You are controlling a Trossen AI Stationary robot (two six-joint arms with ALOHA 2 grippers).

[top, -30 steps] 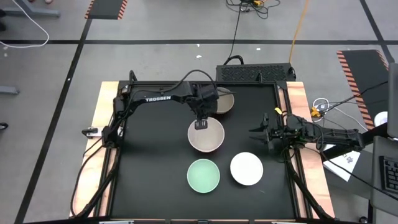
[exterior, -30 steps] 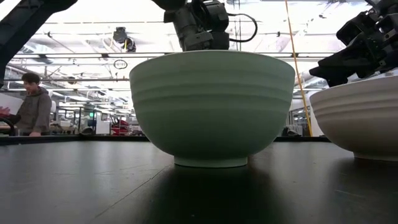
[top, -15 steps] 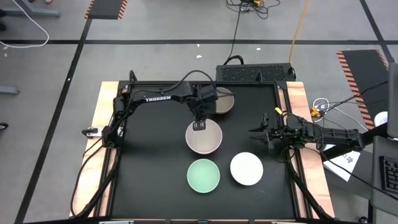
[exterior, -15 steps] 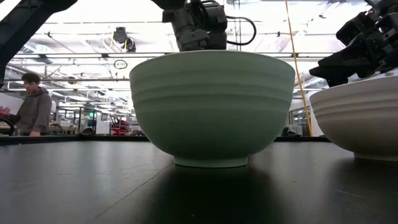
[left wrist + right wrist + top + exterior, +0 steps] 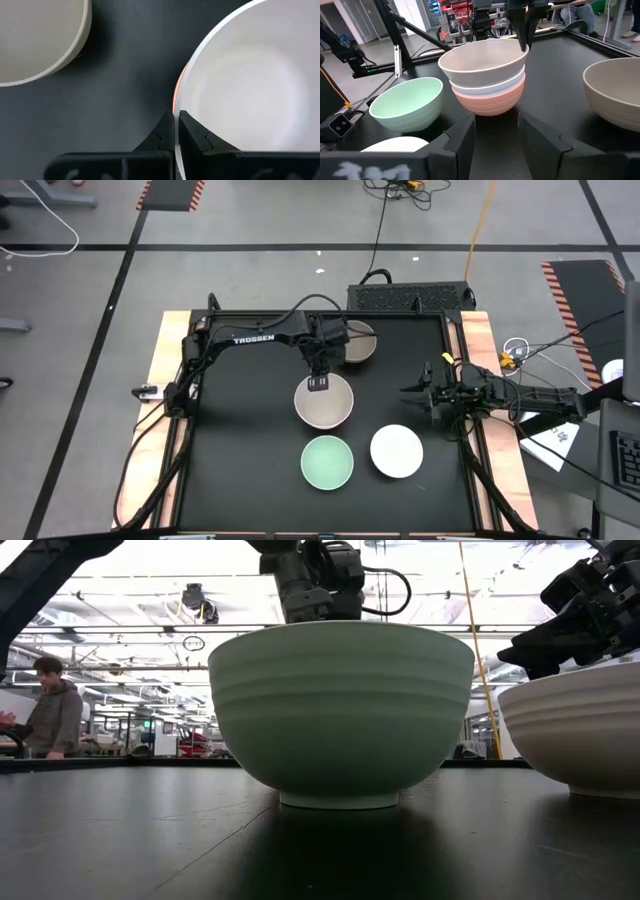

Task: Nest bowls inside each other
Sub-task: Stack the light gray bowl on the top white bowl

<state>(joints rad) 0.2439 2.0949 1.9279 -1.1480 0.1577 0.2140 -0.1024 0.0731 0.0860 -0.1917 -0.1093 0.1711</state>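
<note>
A stack of three bowls point(image 5: 324, 402) sits near the middle of the black table point(image 5: 230, 460): a beige-grey bowl point(image 5: 482, 62) on top, a white bowl point(image 5: 487, 86) nested under it, and a salmon-orange bowl point(image 5: 490, 102) at the bottom. The left gripper point(image 5: 319, 384) is clamped shut on the far rim of this stack, one finger inside and one outside, as the left wrist view shows. Just behind the stack, partly under the left arm, lies a dark grey-brown bowl point(image 5: 362, 345), close to the table's rear edge. A mint green bowl point(image 5: 327, 462) and a single white bowl point(image 5: 396, 451) stand side by side, apart from each other, toward the front edge. Bare table surface lies open to the left of the stack. The right gripper point(image 5: 412, 394) hovers near the right edge, jaws parted and holding nothing. A person point(image 5: 52, 707) is visible in the room beyond.
</note>
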